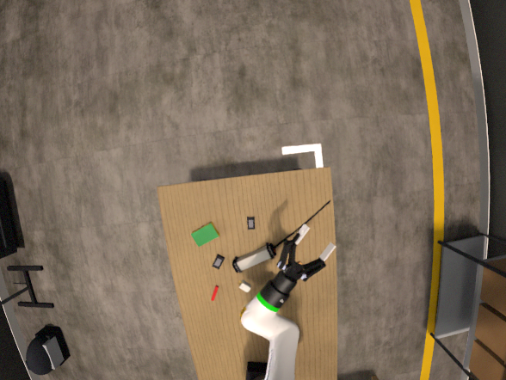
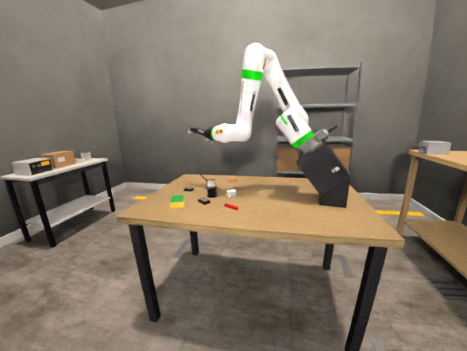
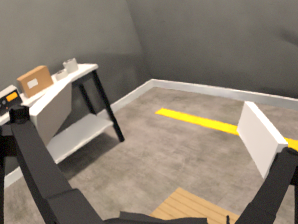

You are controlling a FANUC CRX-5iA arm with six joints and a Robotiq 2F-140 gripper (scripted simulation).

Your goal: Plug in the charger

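Observation:
The power strip (image 1: 254,258) (image 2: 211,188) is a pale bar with black ends, lying near the middle of the wooden table (image 1: 202,327) (image 2: 278,222); its thin black cable runs off toward the far edge. The small white charger (image 1: 244,286) (image 2: 230,193) lies on the table just beside the strip, on the robot's side. My gripper (image 1: 315,242) (image 2: 194,131) (image 3: 157,105) is open and empty. It hangs high above the table, to the side of the strip and pointing outward. The wrist view shows floor, walls, a side table with boxes, a table corner and my two fingers.
A green block (image 1: 205,234) (image 2: 177,201), a red stick (image 1: 214,292) (image 2: 231,206), two small black parts (image 1: 219,260) (image 1: 251,223) and a small orange piece (image 2: 232,179) lie on the table. A side table (image 2: 55,167) and a shelf (image 2: 326,107) stand around.

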